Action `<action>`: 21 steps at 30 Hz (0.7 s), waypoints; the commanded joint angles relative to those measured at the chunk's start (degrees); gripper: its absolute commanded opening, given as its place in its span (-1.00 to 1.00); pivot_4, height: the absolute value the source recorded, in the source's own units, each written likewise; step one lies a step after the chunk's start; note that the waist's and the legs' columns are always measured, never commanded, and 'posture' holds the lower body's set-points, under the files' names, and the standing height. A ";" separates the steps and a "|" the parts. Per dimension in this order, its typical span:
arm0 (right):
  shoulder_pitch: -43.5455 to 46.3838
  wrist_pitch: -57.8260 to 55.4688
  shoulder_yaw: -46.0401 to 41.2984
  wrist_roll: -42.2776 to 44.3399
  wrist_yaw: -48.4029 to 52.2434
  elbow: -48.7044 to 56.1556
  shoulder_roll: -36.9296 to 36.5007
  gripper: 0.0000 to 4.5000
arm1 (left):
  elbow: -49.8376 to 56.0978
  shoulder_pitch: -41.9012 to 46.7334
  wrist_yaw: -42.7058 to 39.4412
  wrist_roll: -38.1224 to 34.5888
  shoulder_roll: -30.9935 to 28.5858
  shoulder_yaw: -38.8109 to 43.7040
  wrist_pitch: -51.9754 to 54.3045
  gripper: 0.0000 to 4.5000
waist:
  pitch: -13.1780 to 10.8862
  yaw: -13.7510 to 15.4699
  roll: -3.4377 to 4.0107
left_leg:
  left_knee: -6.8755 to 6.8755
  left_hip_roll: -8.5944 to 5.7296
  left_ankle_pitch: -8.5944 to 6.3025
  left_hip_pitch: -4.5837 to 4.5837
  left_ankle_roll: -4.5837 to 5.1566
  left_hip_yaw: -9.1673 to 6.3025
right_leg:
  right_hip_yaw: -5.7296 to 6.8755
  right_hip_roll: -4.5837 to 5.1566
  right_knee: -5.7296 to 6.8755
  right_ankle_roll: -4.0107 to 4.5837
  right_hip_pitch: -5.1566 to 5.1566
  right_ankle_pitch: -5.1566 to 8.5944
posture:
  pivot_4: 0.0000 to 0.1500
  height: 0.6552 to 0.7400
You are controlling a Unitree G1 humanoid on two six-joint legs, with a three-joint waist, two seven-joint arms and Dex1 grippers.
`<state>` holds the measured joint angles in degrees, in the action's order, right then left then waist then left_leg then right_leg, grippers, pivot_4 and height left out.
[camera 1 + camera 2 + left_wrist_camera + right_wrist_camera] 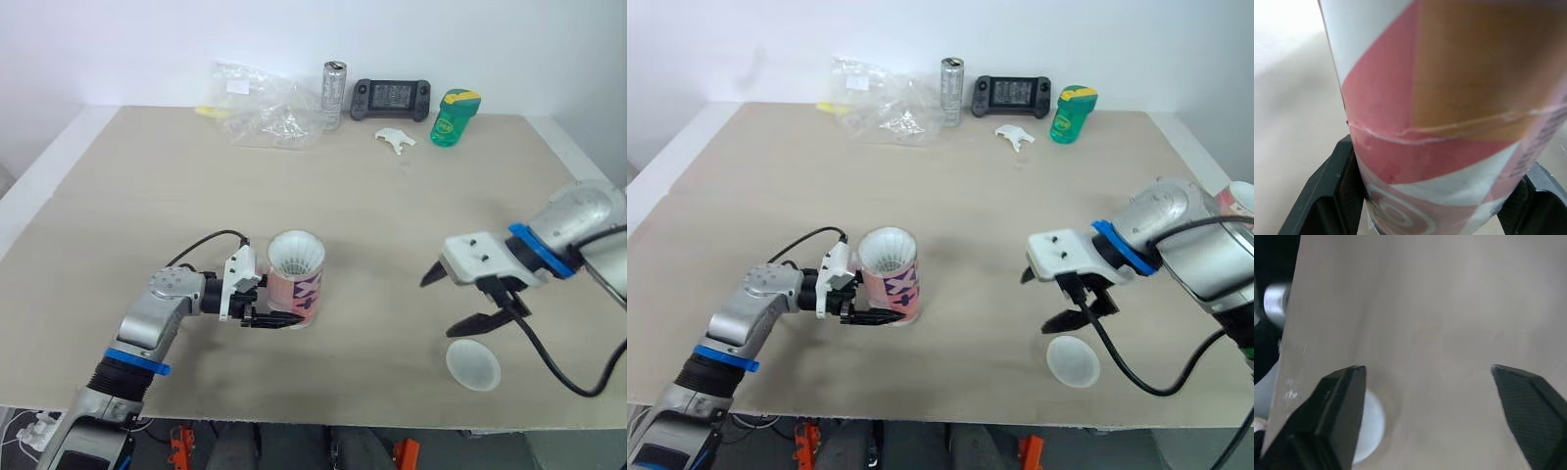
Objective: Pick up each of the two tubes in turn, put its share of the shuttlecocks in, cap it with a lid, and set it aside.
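Beige table (147,176): at 7 o'clock the pink-and-white tube (299,289) stands upright with a white shuttlecock (295,253) in its mouth, pinched low down by the left gripper (277,315). At 4 o'clock the right gripper (439,305) hangs spread wide, near a white lid (473,364) lying flat.

From the head, twice, down over the whole surface (392,245); from wrists, close on tube (1449,122) and lid (1371,426).
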<state>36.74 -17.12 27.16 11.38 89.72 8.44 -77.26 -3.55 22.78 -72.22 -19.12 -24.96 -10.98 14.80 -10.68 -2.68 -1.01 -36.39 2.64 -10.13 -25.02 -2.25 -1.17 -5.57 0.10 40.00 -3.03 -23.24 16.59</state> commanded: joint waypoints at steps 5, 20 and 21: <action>-4.55 2.14 -3.40 -6.74 -0.49 -4.09 2.01 0.97 | -5.59 0.38 0.49 1.64 1.03 -1.05 -3.34 0.41 | 0.02 0.04 0.20 | -0.18 -0.10 0.16 0.00 -0.18 0.15 | -0.21 0.08 0.00 -0.24 0.00 -0.29 | 1.00 0.56; -6.17 2.70 -5.14 -10.85 1.59 -6.70 6.31 -0.46 | -9.00 1.59 -0.53 2.98 -0.73 -1.94 -6.00 0.41 | 0.12 0.02 0.04 | -0.14 -0.03 0.26 0.46 -0.30 0.45 | -0.45 0.08 -0.01 -0.04 0.30 -0.33 | 1.00 0.56; -6.24 2.80 -5.21 -10.75 1.89 -6.50 6.27 -0.67 | -9.28 1.81 -0.57 3.10 -0.73 -1.98 -6.07 0.41 | 0.12 0.02 0.04 | -0.13 -0.03 0.26 0.46 -0.30 0.45 | -0.45 0.08 -0.01 -0.08 0.30 -0.34 | 1.00 0.56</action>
<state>31.06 -14.09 23.49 0.79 89.65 0.85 -70.69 -10.63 25.12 -73.22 -18.19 -24.31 -12.17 7.73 -10.57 -2.66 -0.96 -36.48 2.61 -9.87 -24.56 -2.55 -0.72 -6.02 0.17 39.99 -3.19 -22.95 16.22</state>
